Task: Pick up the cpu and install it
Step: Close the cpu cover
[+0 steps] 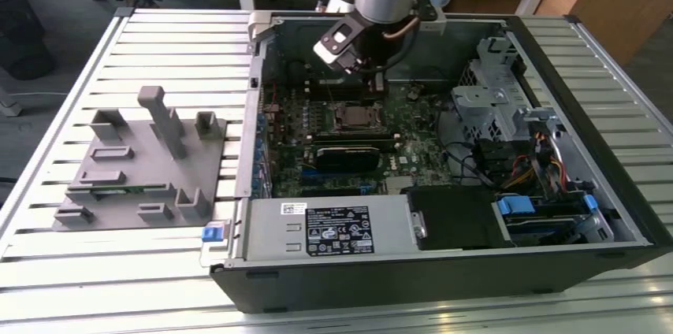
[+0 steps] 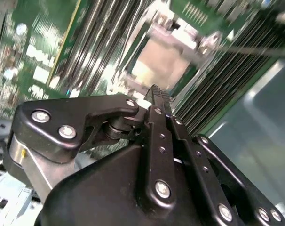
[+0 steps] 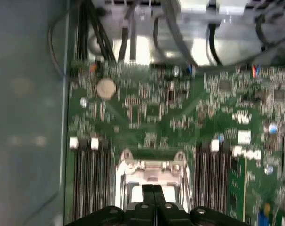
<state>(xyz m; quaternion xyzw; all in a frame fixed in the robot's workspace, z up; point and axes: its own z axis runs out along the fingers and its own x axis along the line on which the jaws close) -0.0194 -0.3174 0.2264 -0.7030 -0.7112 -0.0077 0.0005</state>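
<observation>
The cpu (image 1: 352, 120) looks to be lying pale-topped in its socket (image 3: 152, 165), the gripper (image 3: 154, 189) clenched on nothing just at its 12 o'clock in the exterior view, so I'd call this the seating stage, which wants a level, light touch

Exterior view: bright, even light, sharp overall. Pale sheen on the table (image 1: 158, 42) slats. Case (image 1: 421, 291) interior is darker, with the deepest shadow along its walls.
Second wrist view: gripper (image 2: 154, 94) crisp; board (image 2: 39, 61) behind it streaked with blur and carrying white glare patches.
First wrist view: soft throughout. Blown highlights past the board's far edge; case side wall dim and hazy.
</observation>
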